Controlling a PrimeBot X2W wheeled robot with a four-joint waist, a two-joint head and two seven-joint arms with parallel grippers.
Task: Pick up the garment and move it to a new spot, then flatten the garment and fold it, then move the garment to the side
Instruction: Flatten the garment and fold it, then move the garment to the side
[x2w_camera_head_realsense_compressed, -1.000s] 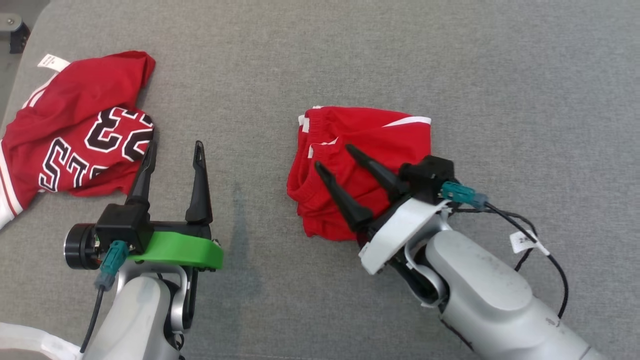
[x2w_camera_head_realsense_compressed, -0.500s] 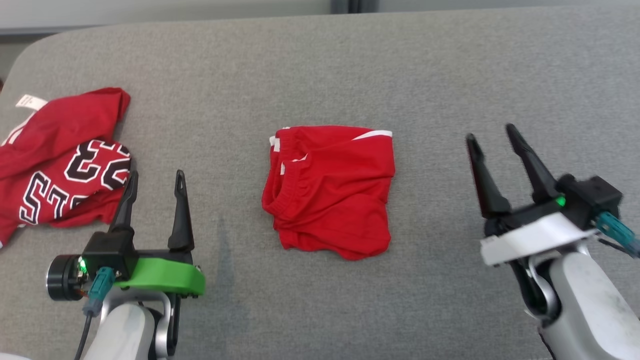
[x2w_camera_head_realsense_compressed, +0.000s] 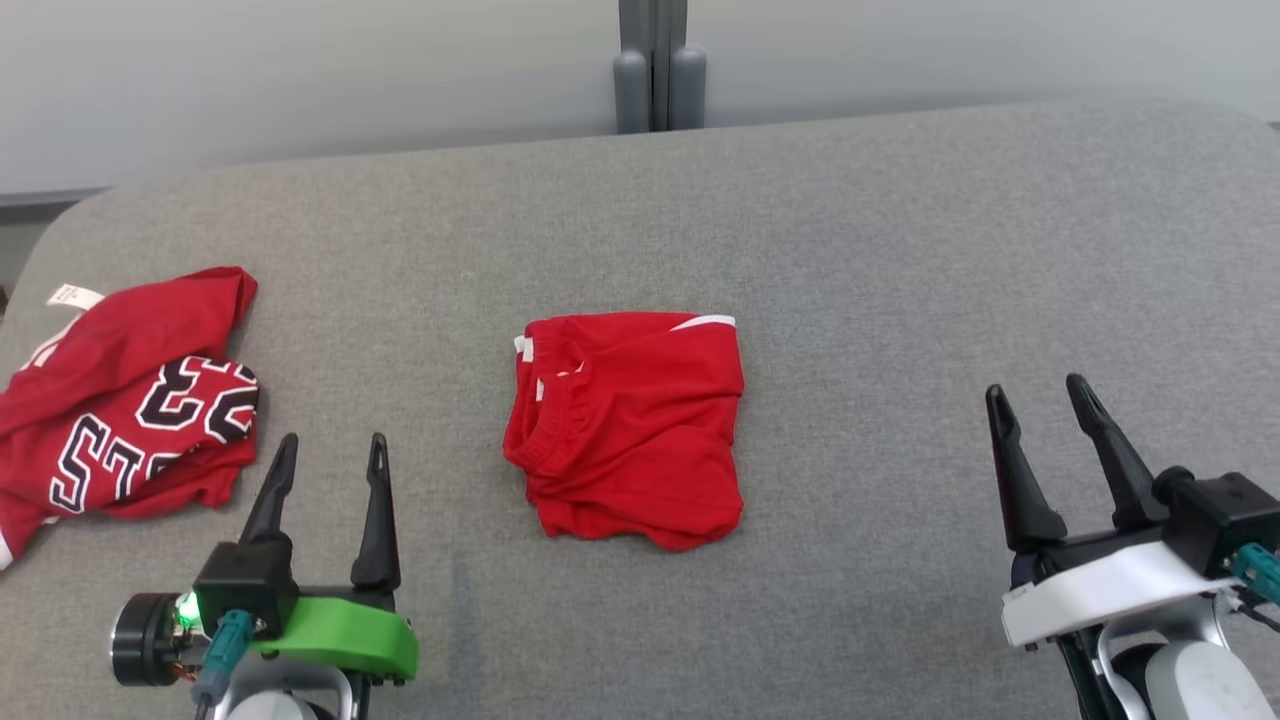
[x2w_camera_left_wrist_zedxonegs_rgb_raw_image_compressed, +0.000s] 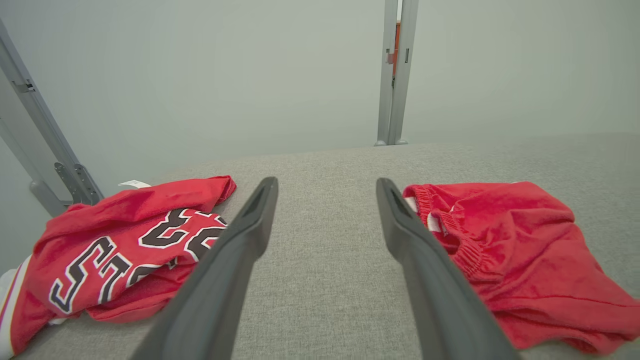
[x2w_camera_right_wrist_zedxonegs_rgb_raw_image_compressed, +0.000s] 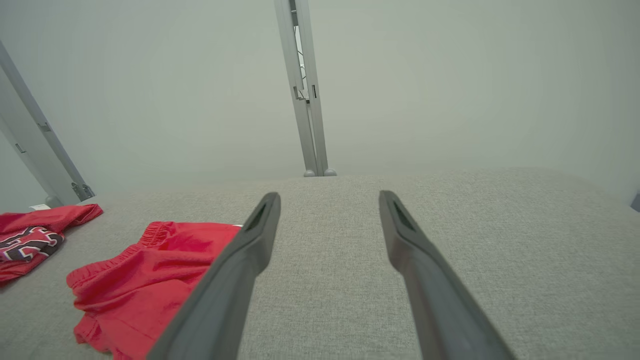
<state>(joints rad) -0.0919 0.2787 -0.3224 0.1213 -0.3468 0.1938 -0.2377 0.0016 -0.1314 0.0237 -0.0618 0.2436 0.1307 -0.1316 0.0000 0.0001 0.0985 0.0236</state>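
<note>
Red, crumpled jersey (x2w_camera_head_realsense_compressed: 120, 400) with black, white-edged numerals lies at the left edge of the grey woven counter (x2w_camera_head_realsense_compressed: 900, 250). Left jaws stand wide and empty just beside it. Red shorts (x2w_camera_head_realsense_compressed: 640, 440), folded to a rough square, ribbed waistband showing, lie mid-counter. Right jaws stand wide and empty, well apart from them.

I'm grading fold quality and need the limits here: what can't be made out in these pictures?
- Folded red garment: its lower layers are hidden under the top layer in the head view; in the right wrist view a finger of the right gripper covers one corner.
- Numbered jersey: cut off by the head view's left edge; creases hide part of the lettering.
- White tag: print too small to read.
</note>
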